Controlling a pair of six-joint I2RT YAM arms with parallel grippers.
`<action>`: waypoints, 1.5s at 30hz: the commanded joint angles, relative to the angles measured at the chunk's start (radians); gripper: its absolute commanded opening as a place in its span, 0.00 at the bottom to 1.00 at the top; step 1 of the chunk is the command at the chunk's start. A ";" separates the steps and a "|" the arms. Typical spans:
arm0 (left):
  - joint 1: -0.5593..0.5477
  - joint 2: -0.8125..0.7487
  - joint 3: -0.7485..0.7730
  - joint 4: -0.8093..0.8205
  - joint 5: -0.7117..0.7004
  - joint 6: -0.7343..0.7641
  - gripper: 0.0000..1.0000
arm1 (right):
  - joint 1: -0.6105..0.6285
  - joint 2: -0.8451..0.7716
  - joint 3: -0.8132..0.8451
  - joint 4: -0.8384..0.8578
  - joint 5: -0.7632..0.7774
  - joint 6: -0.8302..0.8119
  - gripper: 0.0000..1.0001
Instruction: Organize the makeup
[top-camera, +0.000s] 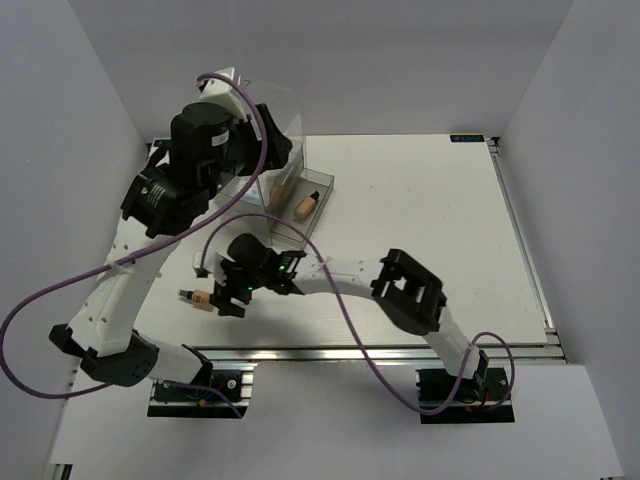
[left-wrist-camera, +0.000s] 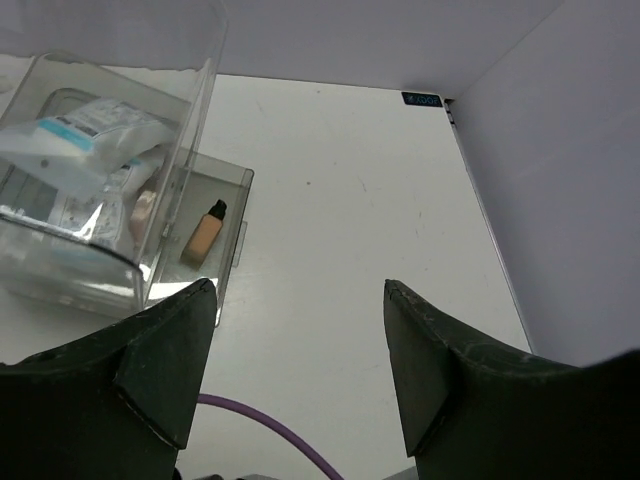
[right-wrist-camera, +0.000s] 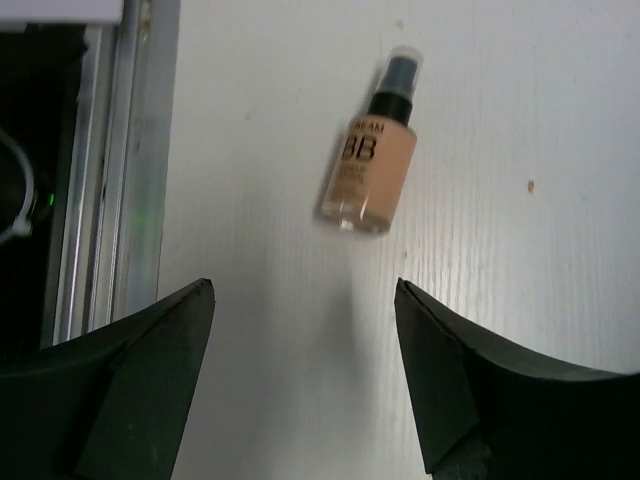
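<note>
A tan foundation bottle (right-wrist-camera: 370, 170) with a dark cap lies flat on the white table, just ahead of my right gripper (right-wrist-camera: 305, 290), which is open and empty. In the top view this bottle (top-camera: 197, 297) lies at the front left, left of the right gripper (top-camera: 232, 298). My left gripper (left-wrist-camera: 300, 290) is open and empty, held high beside the clear box. A second foundation bottle (left-wrist-camera: 205, 232) lies in the box's open drawer (left-wrist-camera: 240, 215). White-and-blue packets (left-wrist-camera: 80, 140) fill the box's upper compartment. Something pinkish shows dimly below the packets.
The large clear plastic box (top-camera: 270, 140) stands at the back left, its drawer pulled out toward the table's middle. The table's metal front rail (right-wrist-camera: 130, 150) runs close in front of the loose bottle. A purple cable (left-wrist-camera: 270, 425) hangs under the left gripper. White walls enclose the table.
</note>
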 joint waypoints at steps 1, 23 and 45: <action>0.003 -0.082 -0.024 -0.059 -0.050 -0.034 0.77 | 0.033 0.103 0.158 0.027 0.149 0.208 0.78; 0.003 -0.179 -0.022 -0.151 -0.132 0.000 0.85 | 0.089 0.358 0.350 0.047 0.309 0.116 0.58; 0.003 -0.375 -0.397 0.094 -0.228 -0.120 0.88 | -0.230 -0.528 -0.543 0.111 -0.178 -0.304 0.00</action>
